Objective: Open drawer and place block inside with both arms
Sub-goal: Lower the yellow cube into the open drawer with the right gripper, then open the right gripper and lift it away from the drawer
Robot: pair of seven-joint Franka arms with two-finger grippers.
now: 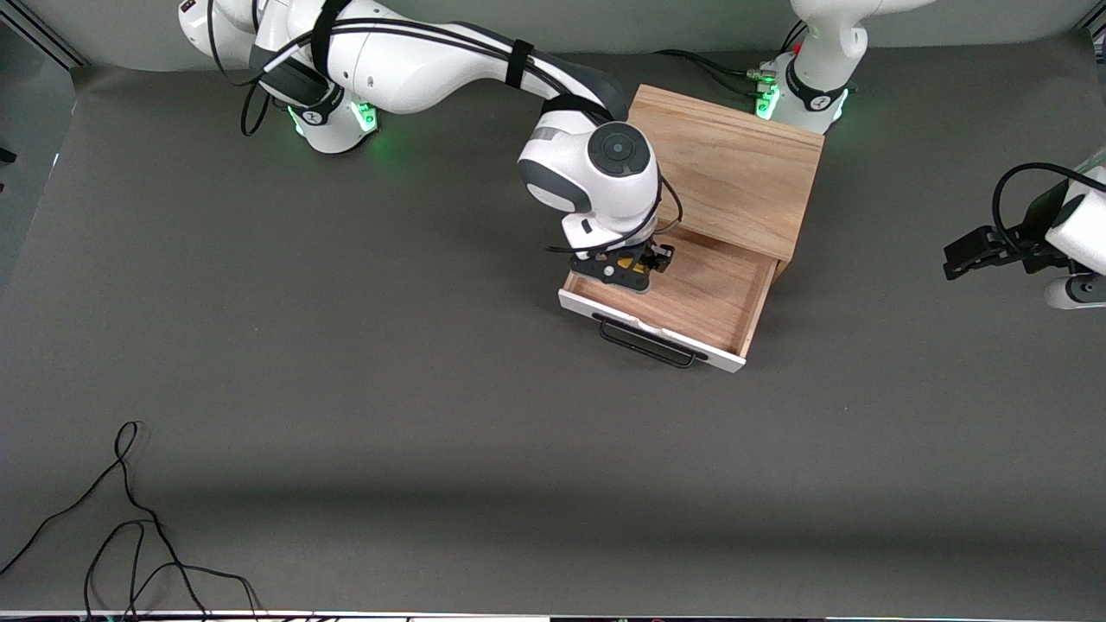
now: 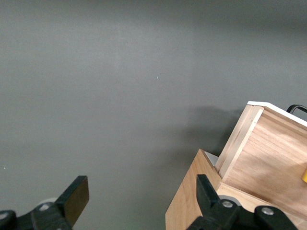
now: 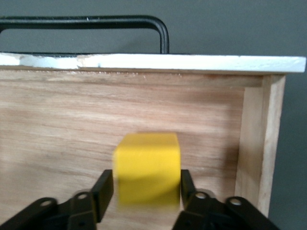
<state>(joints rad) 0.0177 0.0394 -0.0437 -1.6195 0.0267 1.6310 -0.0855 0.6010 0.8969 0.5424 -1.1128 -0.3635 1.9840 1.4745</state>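
Yellow block [image 3: 147, 168] being let go by your right pincer [image 3: 144, 189], low inside open drawer [image 1: 691, 294]. Left pincer [image 2: 139, 199] spread wide, waiting over counter [image 1: 346, 389], clear of cabinet [image 1: 734, 173].

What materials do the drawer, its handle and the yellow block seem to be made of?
The drawer: unpainted light wood inside, visible grain; front panel looks painted white, slightly chipped. The handle: a black bar, probably metal. The block: plain matte yellow, plastic, foam or painted wood; cannot tell.
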